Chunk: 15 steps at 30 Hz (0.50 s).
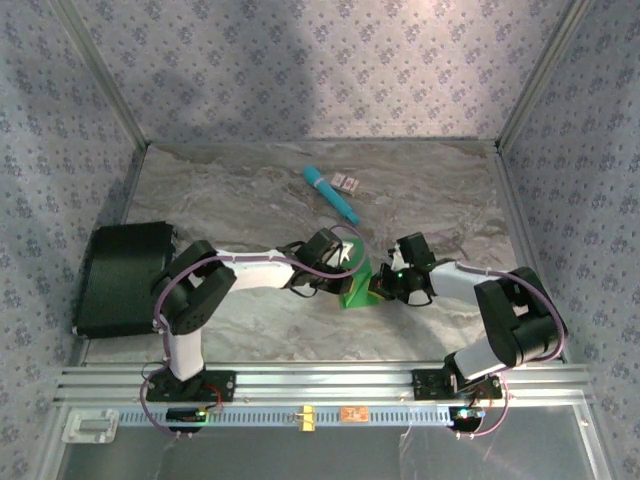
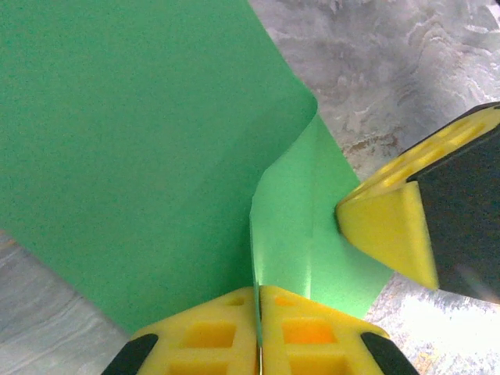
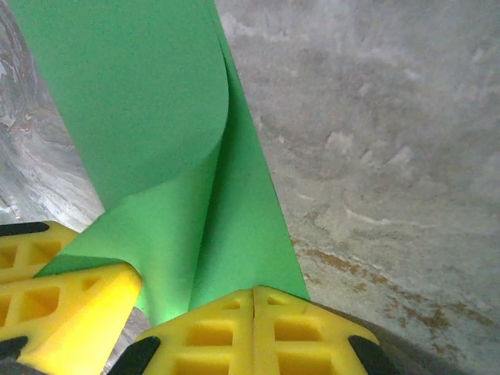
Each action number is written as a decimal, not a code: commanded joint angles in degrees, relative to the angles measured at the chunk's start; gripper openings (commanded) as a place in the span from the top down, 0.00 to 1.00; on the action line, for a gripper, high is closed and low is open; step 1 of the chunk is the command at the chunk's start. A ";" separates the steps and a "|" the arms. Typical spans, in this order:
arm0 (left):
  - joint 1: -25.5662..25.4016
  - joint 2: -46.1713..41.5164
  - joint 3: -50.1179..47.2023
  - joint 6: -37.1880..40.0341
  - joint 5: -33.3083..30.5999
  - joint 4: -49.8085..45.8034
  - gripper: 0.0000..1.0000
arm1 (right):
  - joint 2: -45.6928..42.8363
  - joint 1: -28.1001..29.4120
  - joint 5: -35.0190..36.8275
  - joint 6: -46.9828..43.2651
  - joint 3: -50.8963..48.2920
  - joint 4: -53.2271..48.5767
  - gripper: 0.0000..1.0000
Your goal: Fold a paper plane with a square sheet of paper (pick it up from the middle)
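The left gripper holds the green paper at the middle of the table.
The left gripper is clenched on one folded edge of the paper. The right gripper is shut empty against the paper, just beside it. The paper curves up between them. A teal stick lies farther back, well apart.
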 commanded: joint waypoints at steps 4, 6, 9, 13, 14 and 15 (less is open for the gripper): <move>0.77 -1.71 -0.63 -0.07 -2.95 0.86 0.91 | 1.54 -0.69 4.27 -2.19 0.11 -5.45 1.00; 0.77 -1.70 -0.54 0.19 -3.37 0.91 0.90 | 1.61 -0.72 4.17 -2.24 0.15 -5.46 1.00; 0.90 -1.15 0.19 0.96 -3.74 0.35 0.90 | 1.49 -0.72 3.95 -2.42 0.26 -5.28 1.00; 1.01 -0.81 0.55 1.25 -4.41 -0.19 0.90 | 1.41 -0.72 3.98 -2.51 0.46 -5.46 1.00; 0.97 -0.79 0.60 1.26 -4.70 -0.32 0.90 | 1.31 -0.71 3.94 -2.48 0.46 -5.49 1.00; 1.01 -0.83 0.52 1.26 -4.82 -0.32 0.90 | 1.27 -0.74 3.94 -2.48 0.39 -5.51 1.00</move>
